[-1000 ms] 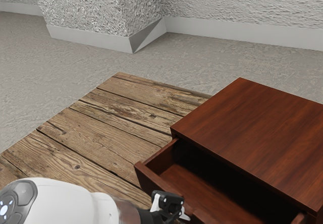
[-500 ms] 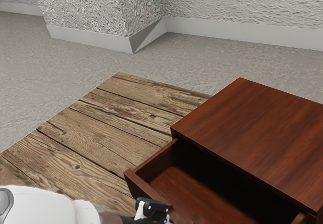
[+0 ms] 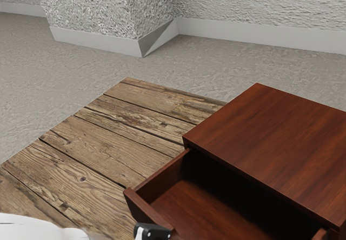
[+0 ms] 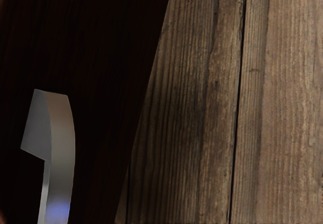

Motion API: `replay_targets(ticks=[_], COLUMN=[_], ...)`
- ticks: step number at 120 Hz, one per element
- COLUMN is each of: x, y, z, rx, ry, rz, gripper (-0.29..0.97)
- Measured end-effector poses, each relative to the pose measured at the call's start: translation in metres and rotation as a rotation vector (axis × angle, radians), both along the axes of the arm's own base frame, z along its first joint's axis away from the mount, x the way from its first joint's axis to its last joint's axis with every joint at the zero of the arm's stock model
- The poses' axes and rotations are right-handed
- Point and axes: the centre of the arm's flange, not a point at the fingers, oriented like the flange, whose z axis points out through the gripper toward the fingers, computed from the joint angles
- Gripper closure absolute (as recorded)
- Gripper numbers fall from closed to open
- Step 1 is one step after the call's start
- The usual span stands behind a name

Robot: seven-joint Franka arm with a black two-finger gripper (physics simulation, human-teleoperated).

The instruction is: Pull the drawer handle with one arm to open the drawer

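A dark red-brown wooden cabinet (image 3: 275, 142) stands on the plank table at the exterior view's right. Its drawer (image 3: 160, 179) is pulled well out toward the view's lower left, and the inside looks empty. The black-and-white body of my gripper (image 3: 151, 232) shows at the bottom edge, right against the drawer's front corner. In the wrist view the silver drawer handle (image 4: 53, 153) stands out from the dark drawer front (image 4: 101, 57), close under my hand. My white arm (image 3: 32, 230) peeks in at the exterior view's lower left corner.
The weathered plank table top (image 3: 102, 142) stretches to the exterior view's left of the cabinet and lies beside the drawer front in the wrist view (image 4: 227, 108). Beyond it are grey carpet (image 3: 54, 72) and a textured wall with a pillar (image 3: 108, 13).
The drawer has slid further out toward the exterior view's lower left. My hand and arm moved with it, dropping mostly below the view's bottom edge.
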Motion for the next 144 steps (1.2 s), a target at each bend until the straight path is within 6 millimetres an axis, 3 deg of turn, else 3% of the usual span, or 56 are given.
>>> replay_targets(ticks=[58, 108, 118, 126, 130, 144], x=[-0.008, -0.011, -0.004, 0.006, 0.013, 0.032], y=[0.004, 0.003, -0.004, -0.015, -0.013, 0.003], z=[-0.003, 0.020, 0.050, 0.102, 0.117, 0.115], rx=[-0.002, -0.027, -0.060, -0.066, -0.064, -0.051], ry=[0.011, -0.034, -0.041, -0.038, -0.015, 0.104], rz=[0.010, -0.004, -0.005, 0.020, 0.047, 0.185], gripper=[0.01, 0.02, 0.01, 0.01, 0.01, 0.00])
